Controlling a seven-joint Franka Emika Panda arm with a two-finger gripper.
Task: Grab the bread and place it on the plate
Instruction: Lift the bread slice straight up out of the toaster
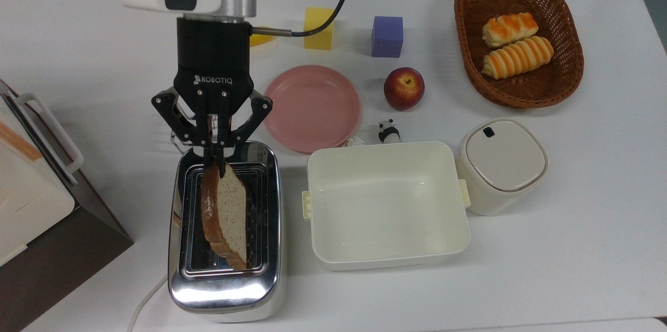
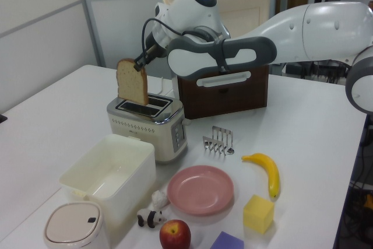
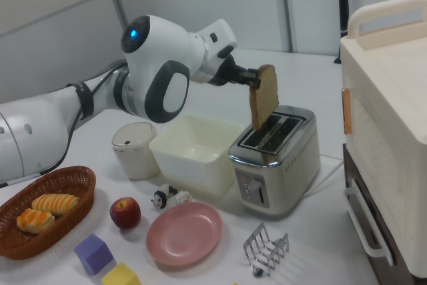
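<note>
With the gripper (image 1: 214, 157) pinching the bread (image 1: 225, 214) clear above the toaster (image 1: 225, 280), we judge it lifted, not yet carried to the empty pink plate (image 1: 311, 108) nearby.

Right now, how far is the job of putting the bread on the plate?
Done: the gripper is shut on the bread, which hangs clear above the toaster. In hand: carrying the slice. Left: moving it over the pink plate, which lies bare beside the toaster, and releasing it.
</note>
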